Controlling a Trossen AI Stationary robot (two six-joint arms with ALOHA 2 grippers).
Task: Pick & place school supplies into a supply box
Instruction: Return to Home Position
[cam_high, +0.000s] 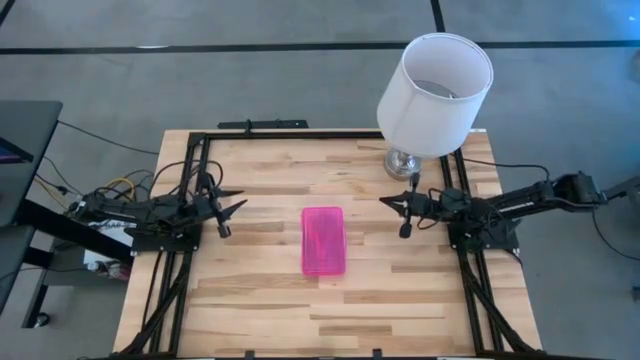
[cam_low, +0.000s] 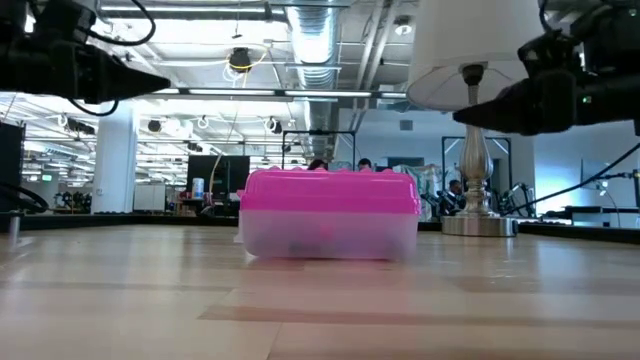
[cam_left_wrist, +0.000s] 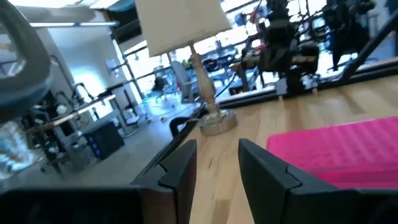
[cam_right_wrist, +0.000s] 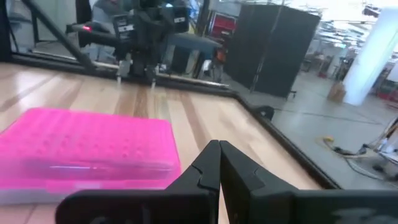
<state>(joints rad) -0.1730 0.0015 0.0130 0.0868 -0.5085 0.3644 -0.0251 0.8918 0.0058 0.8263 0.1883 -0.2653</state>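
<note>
The supply box (cam_high: 323, 240), with a clear base and a bright pink lid, lies shut on its base in the middle of the table. Through the clear base in the low view (cam_low: 325, 238) faint colours show; no loose pens, pencils or scissors are in view. My left gripper (cam_high: 243, 200) hovers open above the table, left of the box, pointing toward it; the left wrist view shows a gap between its fingers (cam_left_wrist: 217, 152). My right gripper (cam_high: 382, 200) hovers shut to the right of the box, toward the far side, its fingers closed together (cam_right_wrist: 219, 149).
A white-shaded lamp (cam_high: 435, 80) stands on its metal foot (cam_high: 403, 163) at the table's far right corner, close behind my right gripper. A black frame (cam_high: 200, 140) runs along the table's edges. Bare wood lies on the near side of the box.
</note>
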